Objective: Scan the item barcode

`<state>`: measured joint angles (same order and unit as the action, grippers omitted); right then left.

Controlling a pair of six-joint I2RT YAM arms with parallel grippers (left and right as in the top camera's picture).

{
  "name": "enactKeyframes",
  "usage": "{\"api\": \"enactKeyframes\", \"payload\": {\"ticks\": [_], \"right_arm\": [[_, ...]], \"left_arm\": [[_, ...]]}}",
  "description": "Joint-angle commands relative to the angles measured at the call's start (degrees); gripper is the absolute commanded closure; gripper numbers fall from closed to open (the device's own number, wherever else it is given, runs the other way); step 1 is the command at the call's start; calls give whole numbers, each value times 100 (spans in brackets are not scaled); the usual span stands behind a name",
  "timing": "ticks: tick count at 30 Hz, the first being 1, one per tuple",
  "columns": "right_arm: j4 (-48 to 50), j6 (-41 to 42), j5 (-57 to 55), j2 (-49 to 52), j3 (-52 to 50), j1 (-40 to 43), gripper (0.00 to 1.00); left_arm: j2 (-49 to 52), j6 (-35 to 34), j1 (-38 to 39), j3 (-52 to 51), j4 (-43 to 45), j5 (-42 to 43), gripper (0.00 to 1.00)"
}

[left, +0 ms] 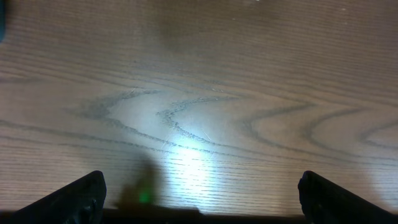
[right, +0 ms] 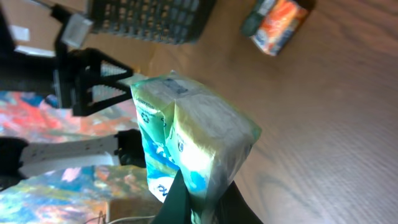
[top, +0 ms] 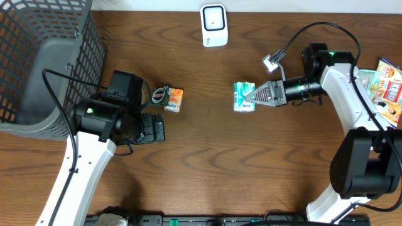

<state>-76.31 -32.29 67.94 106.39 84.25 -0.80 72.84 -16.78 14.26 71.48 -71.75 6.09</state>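
1. Pinching the teal packet [top: 244, 97] by one thin edge, my right gripper [top: 251, 96] has its jaws pressed together on the wrapper. The packet sits near the scanner [top: 213, 25], on my side of it and a little to its right. So narrow a hold could let the packet swing or slip out as I carry it toward the scanner.
2. The wrapper looks soft. Squeezing it this hard may crease the printed face, and a wrinkled barcode may not read.
3. I see no barcode in either view of the packet. I may offer the wrong face to the scanner and get no read.
4. The packet is clear of the table [top: 207, 163]. If it dips and its lower edge drags on the way to the scanner, it could twist in my jaws.
5. My left gripper [top: 158, 129] stands spread wide over bare wood, empty, farther from the scanner and to its left. The orange packet [top: 174, 99] lies between that gripper and the scanner. Swinging the left arm toward the scanner now could knock the orange packet or crowd my right arm.
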Motion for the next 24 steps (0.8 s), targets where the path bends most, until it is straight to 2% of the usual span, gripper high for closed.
{"api": "enactKeyframes", "payload": {"ticks": [1,8,11,13,16,19,24], "right_arm": [[-289,-1005,599,-24,35,39,99],[-385,-1325,503,-22,33,37,99],[-210,-1226,-483,-22,31,33,99],[63,-734,-1224,-2,7,11,99],[824,872,-2420,7,-127,-74,99],[1440,2107,-3421,7,-304,-234,99],[1832,2717,-4325,11,-431,-553,99]], "left_arm": [[13,-48,-22,-17,-15,50,3],[13,-48,-22,-17,-13,50,2],[13,-48,-22,-17,-15,50,2],[13,-48,-22,-17,-15,50,2],[13,-48,-22,-17,-15,50,2],[13,-48,-22,-17,-13,50,2],[13,-48,-22,-17,-15,50,2]]}}
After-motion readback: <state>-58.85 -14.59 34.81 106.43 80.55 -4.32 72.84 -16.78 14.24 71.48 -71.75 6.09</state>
